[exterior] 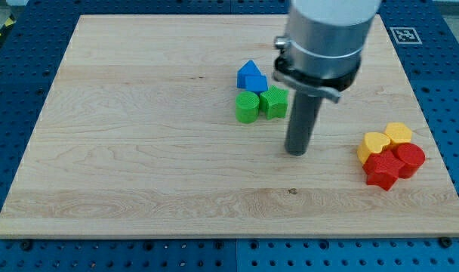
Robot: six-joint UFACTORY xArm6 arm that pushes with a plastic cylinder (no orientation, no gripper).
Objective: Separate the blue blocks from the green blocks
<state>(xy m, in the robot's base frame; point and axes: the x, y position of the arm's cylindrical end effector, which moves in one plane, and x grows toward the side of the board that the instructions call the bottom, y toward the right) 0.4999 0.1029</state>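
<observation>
- The blue blocks point(251, 77) sit pressed against the top of the two green blocks: a green cylinder point(247, 107) on the view's left and a green star-like block point(274, 102) on its right. All of them touch in one tight cluster near the desk's point(139, 151) upper middle.
- Risk: with the cluster so tight, a push through the greens would likely drag the blues along and keep the colours together.
- Risk: a push toward the view's top could carry the blues close to the desk's top edge, which lies near.
- Risk: a sweep toward the view's right might disturb the yellow blocks point(386, 140) and red blocks point(394, 164), though these lie well apart.
- The arm has no gripper, so nothing is grasped or released; it only pushes.
- The tip point(296, 152) rests on the desk just right of and below the green star-like block, apart from it, with the blues farther up and left.
</observation>
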